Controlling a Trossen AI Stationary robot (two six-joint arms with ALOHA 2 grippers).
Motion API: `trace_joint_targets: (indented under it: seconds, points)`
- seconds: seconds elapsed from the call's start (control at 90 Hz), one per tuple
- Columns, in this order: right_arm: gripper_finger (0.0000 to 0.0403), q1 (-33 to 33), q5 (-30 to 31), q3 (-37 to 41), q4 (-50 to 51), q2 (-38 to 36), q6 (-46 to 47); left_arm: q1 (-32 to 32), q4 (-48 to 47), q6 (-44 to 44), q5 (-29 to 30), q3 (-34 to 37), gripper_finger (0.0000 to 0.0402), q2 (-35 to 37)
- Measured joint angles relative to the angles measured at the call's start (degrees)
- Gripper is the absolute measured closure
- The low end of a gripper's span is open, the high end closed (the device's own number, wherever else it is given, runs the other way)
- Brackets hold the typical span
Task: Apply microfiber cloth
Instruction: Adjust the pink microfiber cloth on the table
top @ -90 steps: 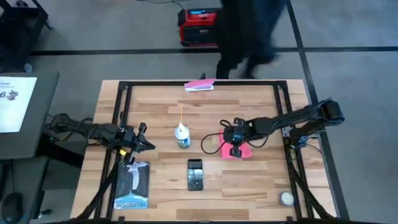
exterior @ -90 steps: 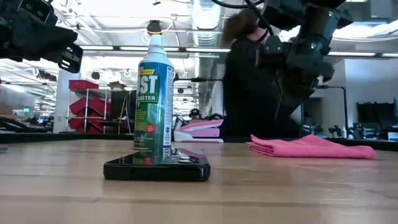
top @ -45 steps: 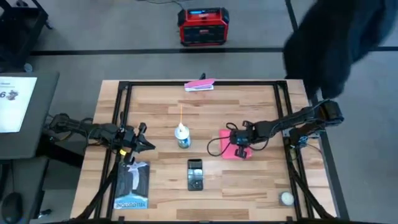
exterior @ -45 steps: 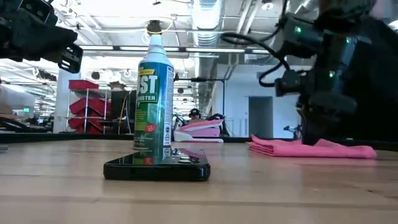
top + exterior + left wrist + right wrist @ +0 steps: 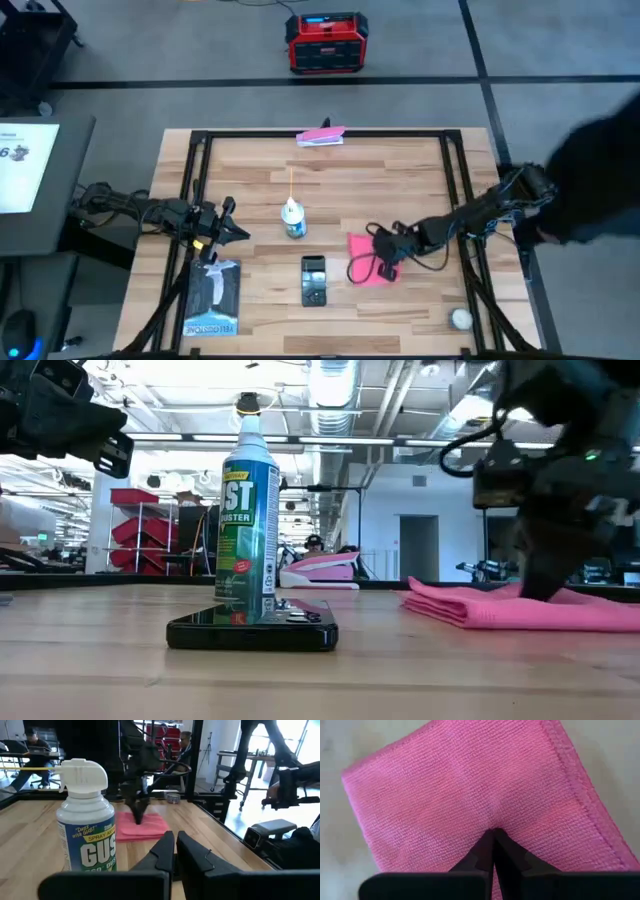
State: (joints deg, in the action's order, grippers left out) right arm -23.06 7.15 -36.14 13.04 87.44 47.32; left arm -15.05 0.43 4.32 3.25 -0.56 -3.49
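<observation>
- The microfiber cloth [image 5: 362, 258] lies folded flat on the wooden table [image 5: 400, 170], right of the black phone [image 5: 313, 280].
- The right gripper [image 5: 493, 836] presses down on it, fingers together, pinching the fabric.
- The left gripper [image 5: 232, 228] hovers closed beside the spray can [image 5: 293, 218].
- A workshop lies beyond.

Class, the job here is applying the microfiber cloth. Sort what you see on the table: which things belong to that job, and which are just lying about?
Belongs to the job:
- cloth, pink, folded
- right gripper, fingers pinched on the cloth
- tabletop, the thing to wipe

Lying about:
- phone
- spray can
- book
- pink-and-white item at the far edge
- small round tin or roll
- left gripper, waiting beside the can
</observation>
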Motion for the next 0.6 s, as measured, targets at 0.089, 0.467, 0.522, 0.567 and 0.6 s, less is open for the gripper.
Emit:
trace_joint_targets:
  seconds: [0.089, 0.467, 0.522, 0.567, 0.6]
  points:
    - [0.0403, -3.1, -0.1, 0.0, -0.3, 0.0, 4.4, 0.0, 0.0, 0.0, 0.0, 0.0, 0.0402, 0.0]
    - [0.0403, -8.4, 7.1, -1.0, -3.2, 0.2, 10.3, 0.0, 0.1, 0.0, 0.1, 0.0, 0.0402, 0.0]
    - [0.0403, -8.4, 8.4, -2.0, -3.5, 0.0, 9.0, 0.0, 0.1, 0.0, 0.2, 0.0, 0.0402, 0.0]
    - [0.0403, -8.3, 9.5, -2.8, -3.4, -0.2, 7.7, 0.0, 0.2, 0.0, 0.2, 0.0, 0.0402, 0.0]
    - [0.0403, -8.1, 10.5, -3.4, -3.4, -0.4, 6.5, 0.0, 0.2, 0.0, 0.2, 0.0, 0.0402, 0.0]
